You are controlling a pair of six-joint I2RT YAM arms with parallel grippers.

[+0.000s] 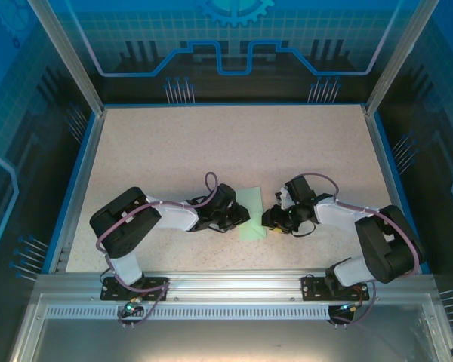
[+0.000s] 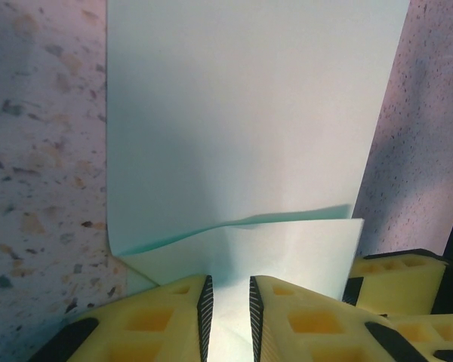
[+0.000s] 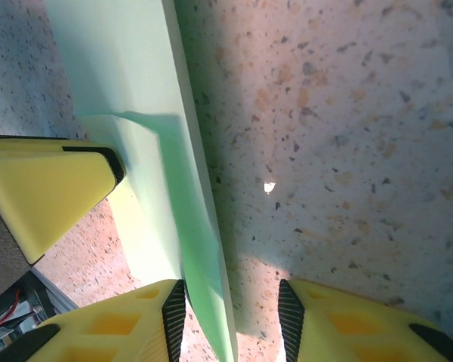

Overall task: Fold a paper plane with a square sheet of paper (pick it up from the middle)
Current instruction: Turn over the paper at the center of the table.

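A speckled beige table (image 1: pixel 174 151) carries the left arm (image 1: pixel 136 219) and right arm (image 1: pixel 377 241), which meet near its middle. Between them lies a pale mint-green sheet of paper (image 1: pixel 251 205), partly folded, one flap lifted. The left gripper (image 2: pixel 229 283) has its fingers nearly together with paper between them; whether they pinch it cannot be told. The right gripper (image 3: pixel 226 290) has its fingers spread, straddling the sheet's right edge.
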